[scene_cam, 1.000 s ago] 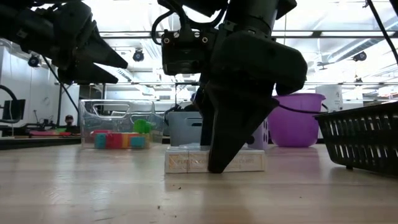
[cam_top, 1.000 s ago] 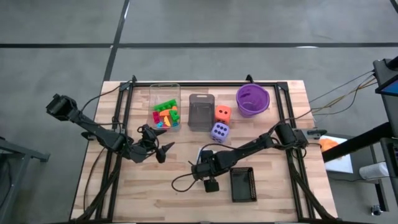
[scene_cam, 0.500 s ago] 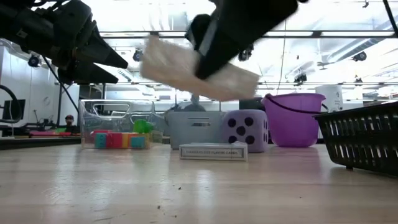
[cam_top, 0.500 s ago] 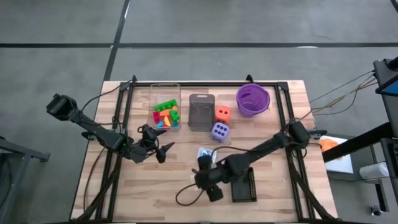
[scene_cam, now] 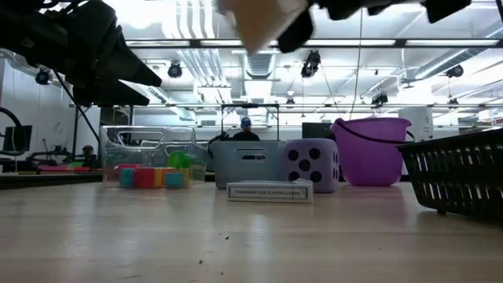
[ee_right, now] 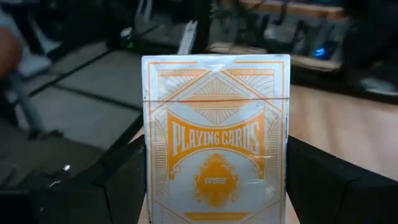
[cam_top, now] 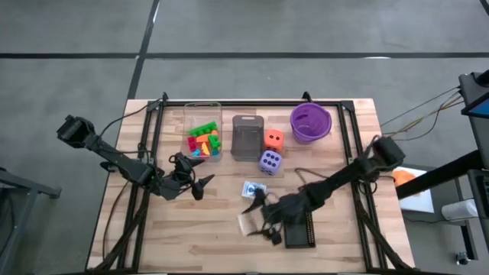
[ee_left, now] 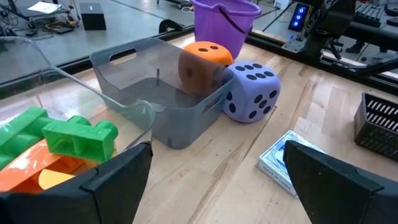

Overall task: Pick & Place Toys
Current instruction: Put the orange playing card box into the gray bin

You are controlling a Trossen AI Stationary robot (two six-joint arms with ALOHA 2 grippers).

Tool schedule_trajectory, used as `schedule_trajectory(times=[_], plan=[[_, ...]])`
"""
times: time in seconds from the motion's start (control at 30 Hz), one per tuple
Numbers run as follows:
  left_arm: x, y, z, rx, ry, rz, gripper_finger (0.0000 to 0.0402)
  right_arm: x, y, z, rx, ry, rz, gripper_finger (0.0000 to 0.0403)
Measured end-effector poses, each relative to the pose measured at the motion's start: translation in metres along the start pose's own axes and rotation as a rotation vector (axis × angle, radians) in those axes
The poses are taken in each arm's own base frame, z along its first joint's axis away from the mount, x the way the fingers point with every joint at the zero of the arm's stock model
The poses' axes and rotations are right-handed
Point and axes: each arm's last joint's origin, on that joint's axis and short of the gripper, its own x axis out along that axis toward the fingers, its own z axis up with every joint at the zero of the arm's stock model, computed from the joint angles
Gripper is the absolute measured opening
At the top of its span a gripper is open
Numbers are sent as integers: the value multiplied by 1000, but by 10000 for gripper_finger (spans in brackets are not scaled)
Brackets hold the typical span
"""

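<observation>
My right gripper (cam_top: 258, 220) is shut on a white card pack with orange print (ee_right: 216, 137), high above the table's near middle; in the low view the pack (scene_cam: 263, 20) shows at the top edge. A white-and-blue card pack (cam_top: 252, 189) lies flat on the table; it also shows in the low view (scene_cam: 269, 191) and the left wrist view (ee_left: 283, 163). My left gripper (cam_top: 203, 183) hangs open and empty above the table left of that pack. Several coloured bricks (cam_top: 203, 141) lie in the clear bin. My right gripper pinches the card pack by its two long side edges (ee_right: 148, 174) between its two fingers (ee_right: 118, 186), the printed face toward the wrist camera. The pack lies along the fingers and sticks out past their tips. It is lifted clear of the table.
A clear bin (cam_top: 203, 107) and a grey bin (cam_top: 246, 137) stand at the far middle. An orange die (cam_top: 274, 139) and a purple die (cam_top: 269, 161) are beside the grey bin. A purple bowl (cam_top: 310, 122) is far right, a black basket (cam_top: 299, 225) near right.
My right gripper has risen from the table with the orange-printed card pack, lifting it from in front of the white-and-blue pack, which stays flat where it was. The gripper has tipped from pointing down to more level, and the pack has gone up to the low view's top.
</observation>
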Motion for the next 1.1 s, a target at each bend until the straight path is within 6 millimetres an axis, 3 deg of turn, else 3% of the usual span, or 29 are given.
schedule_trajectory(times=[0.23, 0.33, 0.6, 0.83, 1.0, 1.1], plan=[[0, 0, 0, 0, 0, 0, 367, -44, -51, 15, 48, 35, -200, 300], [0, 0, 0, 1, 0, 1, 367, -60, -82, 25, 73, 70, -289, 300], [0, 1, -1, 12, 7, 6, 367, -82, -175, 27, 179, 200, -527, 300], [0, 1, -2, 18, 11, 9, 367, -80, -235, 12, 274, 272, -590, 300], [0, 1, -2, 18, 11, 9, 367, -64, -255, -5, 307, 407, -597, 300], [0, 1, -2, 18, 11, 9, 367, -55, -261, -2, 307, 438, -591, 300]])
